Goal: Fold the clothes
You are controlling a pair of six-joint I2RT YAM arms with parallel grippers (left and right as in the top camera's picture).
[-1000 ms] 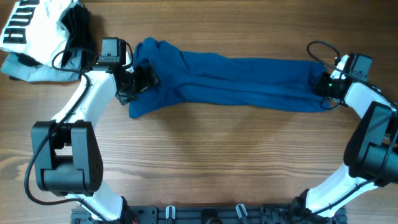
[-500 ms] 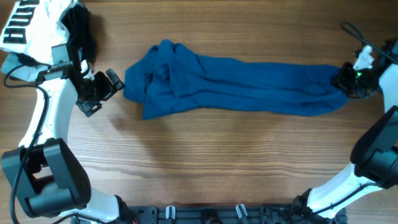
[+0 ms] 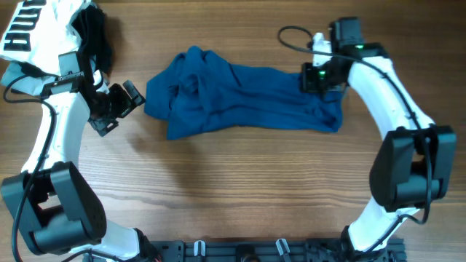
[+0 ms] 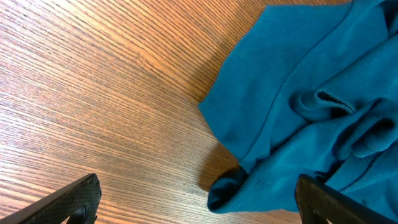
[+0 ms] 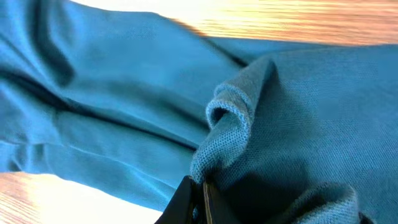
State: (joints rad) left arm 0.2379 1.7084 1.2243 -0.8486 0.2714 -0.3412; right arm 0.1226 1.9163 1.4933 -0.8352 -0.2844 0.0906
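Wooden counter (image 3: 240, 189): left claw (image 3: 121, 108) gapes wide and empty just beside the deep-blue garment (image 3: 240, 98), while right claw (image 3: 314, 77) pinches a fold at its opposite end.

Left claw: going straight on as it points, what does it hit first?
The left claw, open, would first meet the blue garment at its bunched near edge; only bare table lies between. Height unclear.
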